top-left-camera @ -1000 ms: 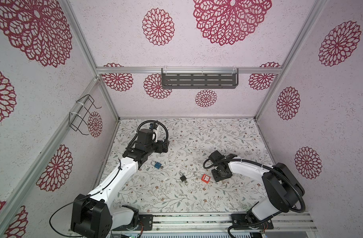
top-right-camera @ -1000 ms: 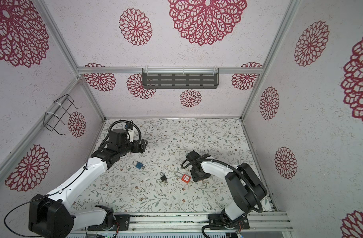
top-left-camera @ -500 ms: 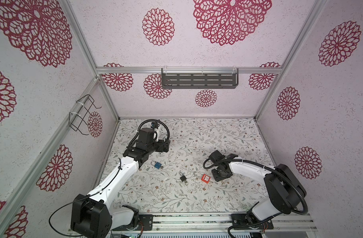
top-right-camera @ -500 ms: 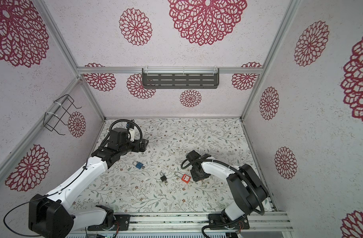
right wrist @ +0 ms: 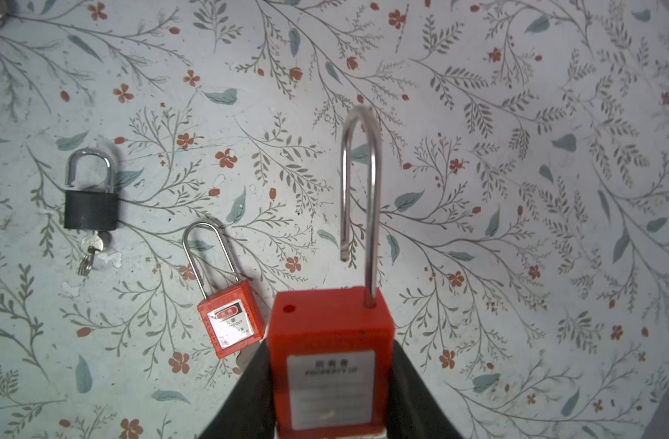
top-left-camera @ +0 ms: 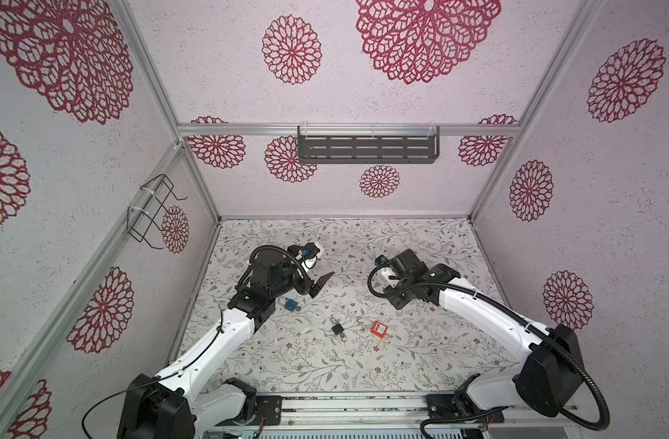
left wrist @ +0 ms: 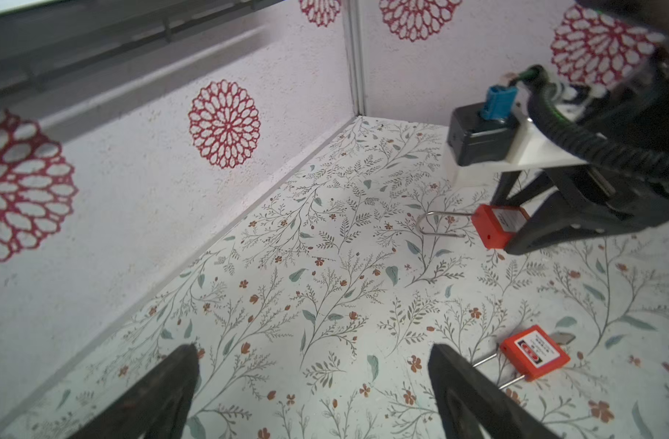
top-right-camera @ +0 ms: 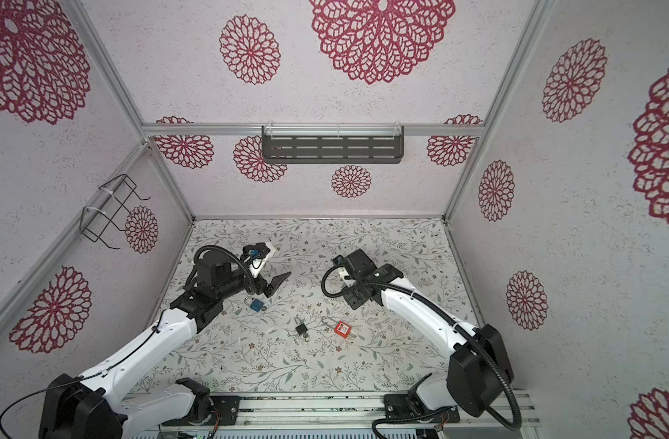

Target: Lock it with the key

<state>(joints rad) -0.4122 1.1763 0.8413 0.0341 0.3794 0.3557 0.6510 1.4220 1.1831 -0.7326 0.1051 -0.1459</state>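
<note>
**Red lock (right wrist: 327, 323) pinched in the right claw, shackle open**

Right claw (right wrist: 330, 346) grips the lock's body from both sides, one dark finger against each flank, with the label facing the wrist camera. Its steel shackle (right wrist: 357, 190) sticks straight out beyond the fingertips. One leg sits in the body and the other hangs free beside an empty hole. The left wrist view shows the same lock (left wrist: 496, 226) between those fingers. In both top views it is hidden under the right arm, which reaches in just right of centre.

Left claw (top-left-camera: 319, 284) is spread wide and holds nothing; it sits left of centre, well apart from the held lock.

Three more locks lie on the floral mat (top-left-camera: 420, 349). A second red lock (top-left-camera: 378, 328) is in the lower middle of a top view. A black lock (top-left-camera: 337, 328) lies just to its left, with a key (right wrist: 93, 241) in its base. A blue lock (top-left-camera: 292, 305) lies further left, beside the left arm.
</note>
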